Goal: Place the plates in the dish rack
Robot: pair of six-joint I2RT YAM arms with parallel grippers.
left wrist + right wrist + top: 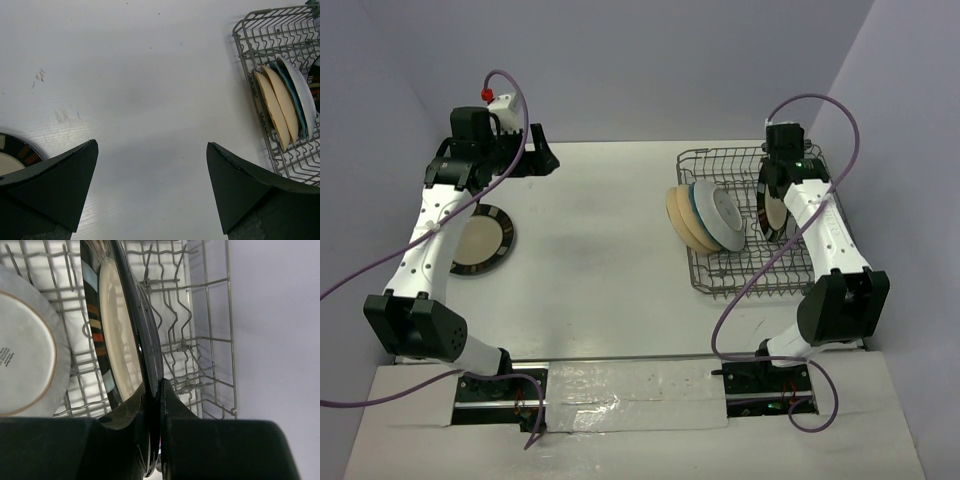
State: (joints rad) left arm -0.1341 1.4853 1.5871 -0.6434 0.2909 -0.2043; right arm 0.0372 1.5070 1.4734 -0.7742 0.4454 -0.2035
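While the right tool [160, 390] is clamped tight on the rim of a dark striped plate [117, 330], I note that this plate stands on edge inside the dish rack [720, 165] at the right edge of the bench [610, 220], beside other plates [705, 215] leaning together. The left tool [152, 144] gapes wide, holding nothing. A second striped plate [490, 240] lies flat near the left edge.

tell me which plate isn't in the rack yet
The striped-rim plate lying flat on the table beside the left arm. The other plates stand on edge in the dish rack, including a second striped plate clamped by the right gripper.
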